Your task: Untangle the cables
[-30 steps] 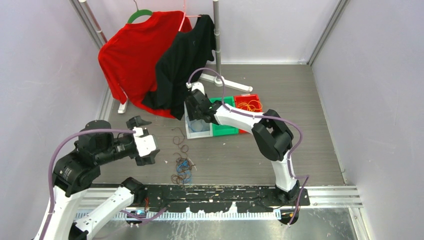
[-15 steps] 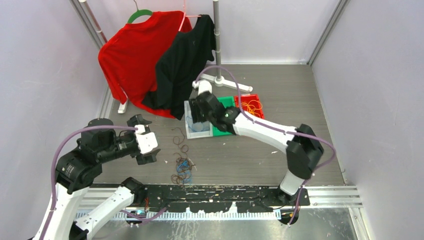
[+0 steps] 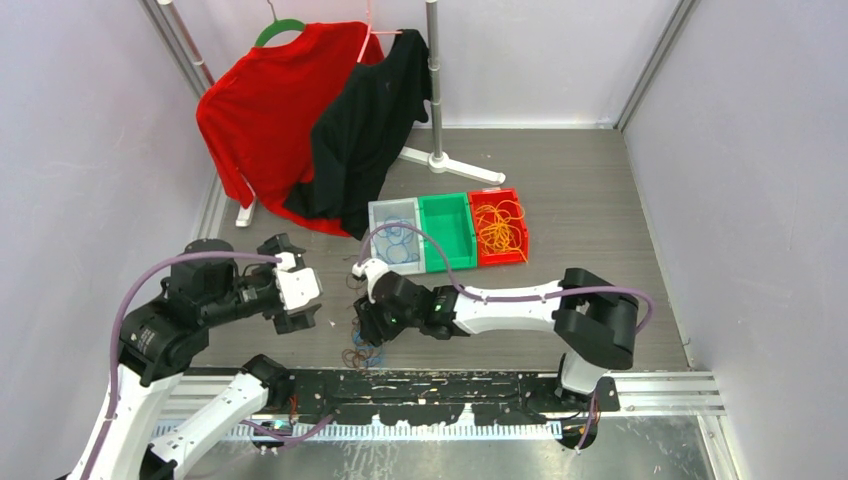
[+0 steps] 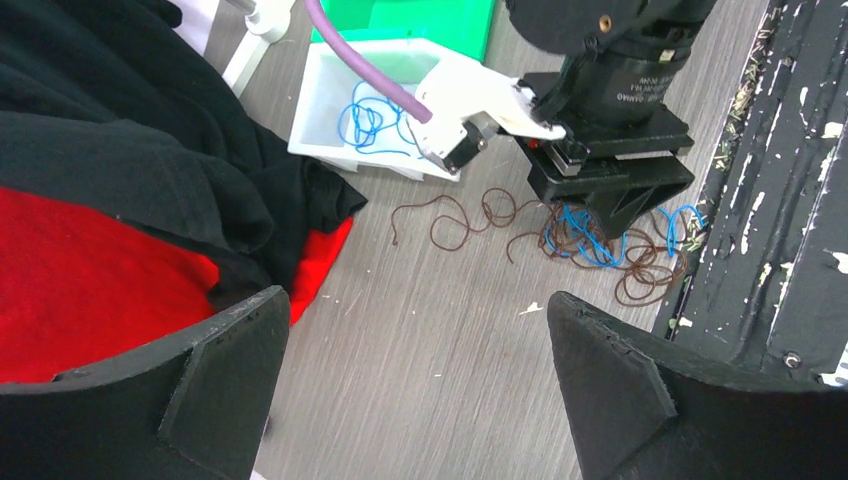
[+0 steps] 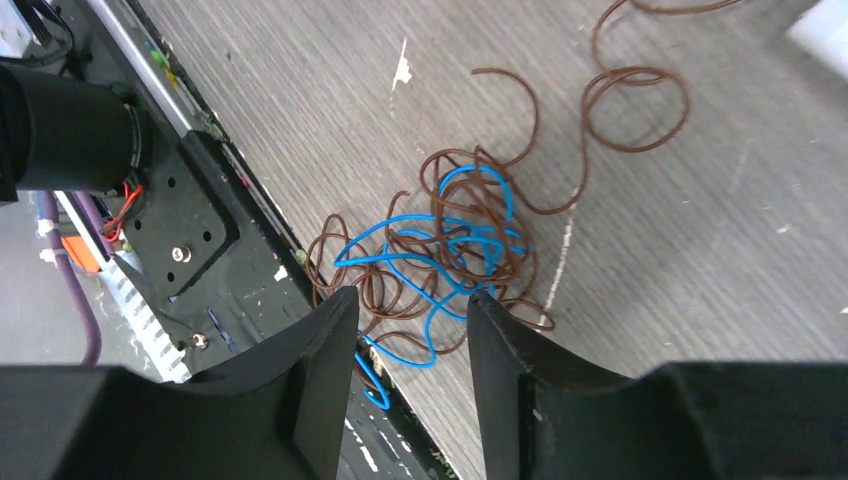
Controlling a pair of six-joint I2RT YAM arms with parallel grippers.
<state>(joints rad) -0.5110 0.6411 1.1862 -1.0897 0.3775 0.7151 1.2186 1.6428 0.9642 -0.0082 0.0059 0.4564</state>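
Sorting part-done: blue cables in the white tray, orange cables two bins beyond it, brown-and-blue cables knotted before it, my right pincer above them, apart and empty, left pincer wide apart.

Over cables: right gripper hangs close, blocking.
Left of them: bare tabletop.
Behind: bins, clothes.
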